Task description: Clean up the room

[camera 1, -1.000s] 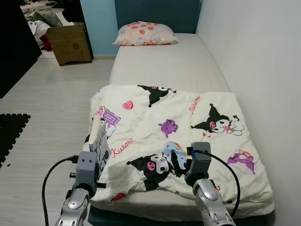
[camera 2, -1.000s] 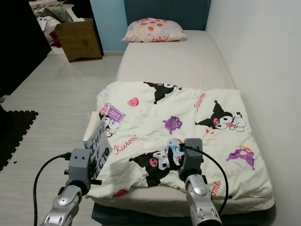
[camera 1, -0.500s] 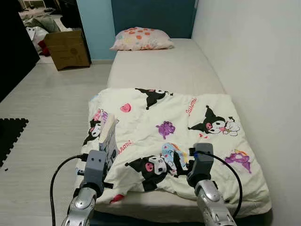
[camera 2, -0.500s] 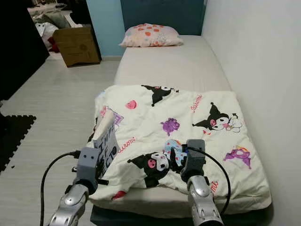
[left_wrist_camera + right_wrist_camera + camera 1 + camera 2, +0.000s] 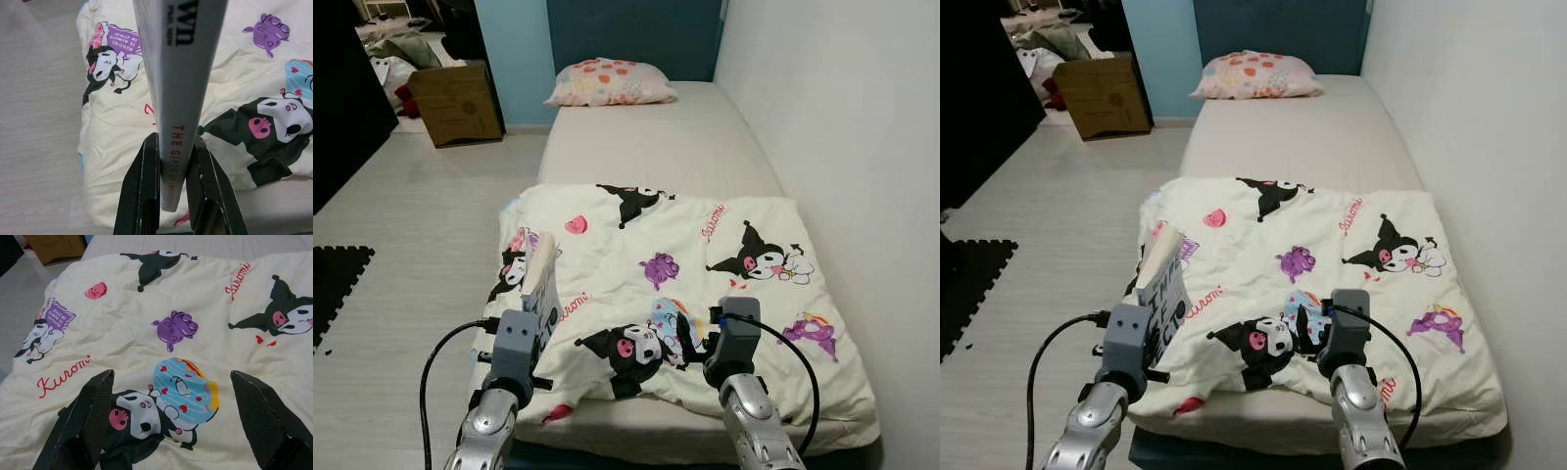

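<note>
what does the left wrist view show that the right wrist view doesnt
Left wrist view: the left end effector shut on a book, spine toward the camera, with a strip of floor beside the bed.

Right wrist view: the right end effector open above the blanket, a blue donut print between its fingers.

Both: the cream cartoon blanket.

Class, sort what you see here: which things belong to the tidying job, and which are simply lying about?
Job in hand:
- book, clamped in the left gripper
- right gripper, fingers open above the blanket

Lying about:
- pillow
- cardboard box
- black mat
</note>
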Robot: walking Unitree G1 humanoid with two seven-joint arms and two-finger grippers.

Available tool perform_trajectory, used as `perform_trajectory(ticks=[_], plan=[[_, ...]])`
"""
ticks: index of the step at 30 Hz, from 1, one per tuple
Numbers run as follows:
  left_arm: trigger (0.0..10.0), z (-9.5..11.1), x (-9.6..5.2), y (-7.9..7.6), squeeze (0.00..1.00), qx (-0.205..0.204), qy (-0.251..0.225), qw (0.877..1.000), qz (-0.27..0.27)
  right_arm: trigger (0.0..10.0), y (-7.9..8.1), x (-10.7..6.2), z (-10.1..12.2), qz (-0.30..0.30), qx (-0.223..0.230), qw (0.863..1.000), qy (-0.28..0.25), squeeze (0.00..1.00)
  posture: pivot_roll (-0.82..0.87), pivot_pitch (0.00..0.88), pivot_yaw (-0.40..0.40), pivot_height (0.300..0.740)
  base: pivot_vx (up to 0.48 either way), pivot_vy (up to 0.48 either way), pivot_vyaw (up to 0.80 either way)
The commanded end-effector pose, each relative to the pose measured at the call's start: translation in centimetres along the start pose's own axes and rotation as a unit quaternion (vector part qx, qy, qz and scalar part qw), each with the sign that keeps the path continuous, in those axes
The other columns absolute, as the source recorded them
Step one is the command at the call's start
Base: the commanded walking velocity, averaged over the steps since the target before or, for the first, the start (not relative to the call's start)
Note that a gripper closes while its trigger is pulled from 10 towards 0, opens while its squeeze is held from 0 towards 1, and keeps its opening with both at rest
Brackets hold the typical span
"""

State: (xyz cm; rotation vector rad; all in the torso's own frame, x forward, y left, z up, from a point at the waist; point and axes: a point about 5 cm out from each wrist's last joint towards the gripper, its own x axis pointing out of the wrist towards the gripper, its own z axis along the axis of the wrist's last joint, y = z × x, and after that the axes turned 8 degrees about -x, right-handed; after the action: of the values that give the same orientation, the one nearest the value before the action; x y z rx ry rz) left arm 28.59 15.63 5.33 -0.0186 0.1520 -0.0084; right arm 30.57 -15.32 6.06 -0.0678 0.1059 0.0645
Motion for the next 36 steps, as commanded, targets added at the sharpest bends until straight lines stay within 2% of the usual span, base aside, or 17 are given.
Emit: perform_trajectory(ticks=[1, 15, 30, 36], plan=[[10.0, 0.21, -0.17, 0.11, 0.0, 0.0, -0.006, 1.0, 0.003, 10.0, 0.13, -0.22, -0.44, -0.001, 0.01, 1.0, 0.005, 0.0, -0.03, 0.125, 0.016, 0.74, 0.0, 0.0, 0.0], [10.0, 0.63, 0.11, -0.6, 0.0, -0.006, -0.009, 1.0, -0.004, 10.0, -0.1, -0.07, -0.2, -0.005, 0.009, 1.0, 0.003, 0.0, -0.05, 0.132, 0.02, 0.74, 0.0, 0.0, 0.0], [10.0, 0.81, -0.18, -0.52, 0.0, -0.016, -0.012, 1.0, -0.004, 10.0, 0.18, 0.06, -0.17, -0.001, 0.005, 1.0, 0.003, 0.0, -0.03, 0.135, 0.019, 0.74, 0.0, 0.0, 0.0], [10.0, 0.88, -0.16, -0.71, 0.0, -0.032, -0.01, 0.999, -0.006, 10.0, 0.22, 0.08, -0.18, 0.0, 0.006, 1.0, 0.004, 0.0, -0.03, 0.132, 0.016, 0.74, 0.0, 0.0, 0.0]])
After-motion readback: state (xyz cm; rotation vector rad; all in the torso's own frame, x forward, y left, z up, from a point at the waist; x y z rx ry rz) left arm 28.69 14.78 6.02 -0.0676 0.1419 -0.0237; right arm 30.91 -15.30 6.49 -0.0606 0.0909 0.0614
